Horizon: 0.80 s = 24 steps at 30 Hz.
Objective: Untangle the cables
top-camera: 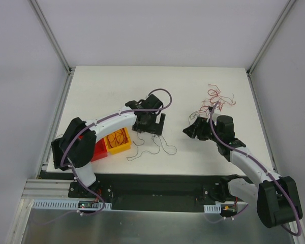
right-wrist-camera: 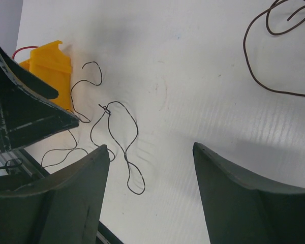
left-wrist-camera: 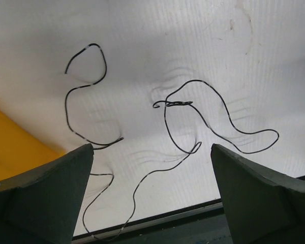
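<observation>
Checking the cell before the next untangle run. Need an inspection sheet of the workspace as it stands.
Surface: white table, faint scuff marks in the wrist views.
Job's things: black wires lie loose on the table below the left gripper; red tangle sits far right by the right arm's wrist; a few red wires in the yellow bin.
Clutter: yellow bin and red bin side by side near the left arm.
Grippers: left gripper open, empty; right gripper open, empty.
Cables: purple hoses run along both arms.
Surroundings: white walls, metal frame posts.
</observation>
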{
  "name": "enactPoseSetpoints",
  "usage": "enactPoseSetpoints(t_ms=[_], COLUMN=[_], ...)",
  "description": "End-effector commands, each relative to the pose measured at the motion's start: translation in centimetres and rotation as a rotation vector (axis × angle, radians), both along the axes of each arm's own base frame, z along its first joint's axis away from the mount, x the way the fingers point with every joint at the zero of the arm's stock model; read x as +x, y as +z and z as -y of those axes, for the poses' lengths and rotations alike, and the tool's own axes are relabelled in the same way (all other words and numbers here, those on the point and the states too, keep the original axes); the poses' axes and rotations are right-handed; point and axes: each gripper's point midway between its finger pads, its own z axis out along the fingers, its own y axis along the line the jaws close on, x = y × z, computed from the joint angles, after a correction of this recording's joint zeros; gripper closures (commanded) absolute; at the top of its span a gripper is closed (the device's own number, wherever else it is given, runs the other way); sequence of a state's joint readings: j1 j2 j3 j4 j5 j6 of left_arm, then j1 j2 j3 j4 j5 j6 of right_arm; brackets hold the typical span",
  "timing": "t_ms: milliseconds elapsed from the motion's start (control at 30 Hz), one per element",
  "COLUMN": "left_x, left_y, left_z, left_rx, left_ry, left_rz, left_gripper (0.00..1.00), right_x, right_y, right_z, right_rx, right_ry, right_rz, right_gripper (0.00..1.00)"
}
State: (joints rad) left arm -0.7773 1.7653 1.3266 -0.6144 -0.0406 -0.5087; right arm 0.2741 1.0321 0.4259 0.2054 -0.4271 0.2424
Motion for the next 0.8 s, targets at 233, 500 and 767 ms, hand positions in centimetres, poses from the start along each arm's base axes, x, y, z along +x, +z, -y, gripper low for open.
enactPoseSetpoints(t_ms=[233, 500, 767], left_x=[2.2, 0.5, -0.9], left_y=[-2.6, -1.4, -1.8], left_z=[-3.3, 2.1, 3.8], left_rx=[0.01, -0.263, -0.418], left_ry=[0.181, 0.126, 0.097], left_rz=[-0.154, -0.182, -0.197], left_gripper=[0.01, 0.01, 0.01], right_x=[0.3, 0.3, 0.3], right_y=[1.7, 1.6, 1.5], right_z=[-0.1, -0.3, -0.4], right_rx=[0.025, 0.038, 0.046], right_ry=[0.01, 0.016, 0.02], right_rz=[0.079, 0.072, 0.069], right_gripper=[0.31, 0.31, 0.31])
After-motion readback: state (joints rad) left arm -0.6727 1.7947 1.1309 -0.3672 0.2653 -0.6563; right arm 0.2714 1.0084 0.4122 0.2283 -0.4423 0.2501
